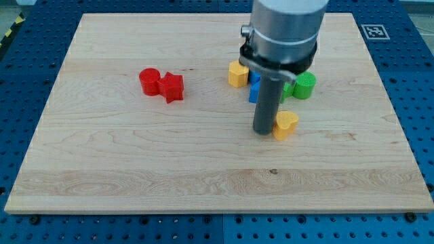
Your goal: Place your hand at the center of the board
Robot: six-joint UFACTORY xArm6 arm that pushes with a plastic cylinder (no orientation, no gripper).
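Note:
My tip (263,131) rests on the wooden board (122,156), right of the board's centre. It touches or nearly touches the left side of a yellow heart-shaped block (287,125). Just above the tip, a blue block (255,88) is partly hidden behind the rod. A yellow block (237,74) lies at the upper left of the rod. A green cylinder (305,85) stands at the upper right, with another green block (289,89) partly hidden beside it. A red cylinder (149,81) and a red star-shaped block (172,87) sit together at the view's left.
The arm's grey body (285,30) hangs over the board's upper middle and hides what lies behind it. A black-and-white marker tag (374,31) is at the board's top right corner. A blue perforated table (20,81) surrounds the board.

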